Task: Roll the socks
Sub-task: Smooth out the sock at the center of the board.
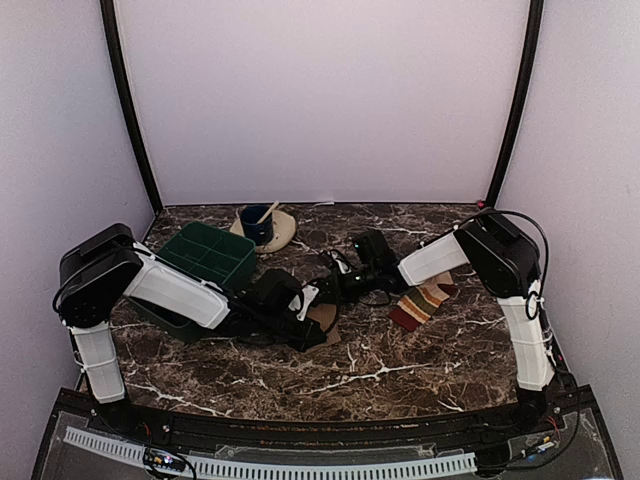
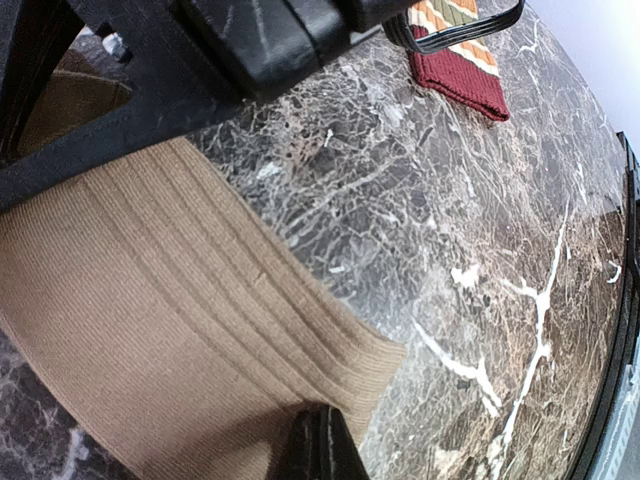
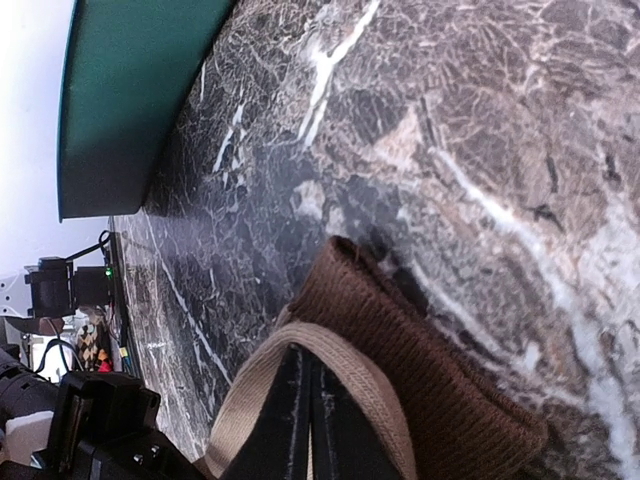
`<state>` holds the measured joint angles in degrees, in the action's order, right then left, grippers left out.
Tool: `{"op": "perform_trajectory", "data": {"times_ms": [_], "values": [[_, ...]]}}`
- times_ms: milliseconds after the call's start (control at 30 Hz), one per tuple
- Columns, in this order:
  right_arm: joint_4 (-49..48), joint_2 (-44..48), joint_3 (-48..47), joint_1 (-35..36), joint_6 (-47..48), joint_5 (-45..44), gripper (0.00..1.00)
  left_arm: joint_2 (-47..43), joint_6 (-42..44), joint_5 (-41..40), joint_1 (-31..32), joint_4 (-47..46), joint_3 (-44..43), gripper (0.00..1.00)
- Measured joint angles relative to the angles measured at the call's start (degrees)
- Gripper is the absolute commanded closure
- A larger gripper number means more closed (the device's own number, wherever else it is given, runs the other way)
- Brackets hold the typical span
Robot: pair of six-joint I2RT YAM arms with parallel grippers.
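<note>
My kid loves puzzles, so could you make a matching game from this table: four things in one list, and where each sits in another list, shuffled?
Things:
1. striped sock
2. plain tan sock
3. green tray
4. blue cup

Places:
a. on a pale plate at the back
b. left side of the table
c. right side, lying flat
d. middle of the table

Pairs: 1-c, 2-d, 3-b, 4-a

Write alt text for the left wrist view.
A plain tan sock lies on the dark marble table, its near edge pinched in the shut left gripper at the bottom of the frame. The dark red cuff of a striped sock shows top right, beside black hardware across the top.
</note>
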<state>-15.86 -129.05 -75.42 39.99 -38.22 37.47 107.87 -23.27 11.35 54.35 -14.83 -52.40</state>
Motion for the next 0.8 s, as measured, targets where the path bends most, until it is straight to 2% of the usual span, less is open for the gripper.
{"op": "perform_trajectory", "data": {"times_ms": [433, 567, 667, 800], "values": [[6.6, -1.4, -5.7, -1.5, 4.4, -1.5, 0.93, 0.0, -0.1, 0.3, -0.5, 0.0, 0.0, 1.00], [7.8, -1.4, -6.7, -2.0, 5.3, -2.8, 0.87, -0.1, -0.1, 0.2, -0.5, 0.0, 0.1, 1.00], [8.3, -1.3, -7.0, -2.1, 6.2, -3.1, 0.81, -0.4, -0.2, 0.1, -0.5, -0.1, 0.5, 0.94], [9.9, -0.2, -6.9, -2.2, 8.2, -5.8, 0.70, -2.0, -0.7, -0.3, -0.6, 0.0, 1.9, 0.75]]}}
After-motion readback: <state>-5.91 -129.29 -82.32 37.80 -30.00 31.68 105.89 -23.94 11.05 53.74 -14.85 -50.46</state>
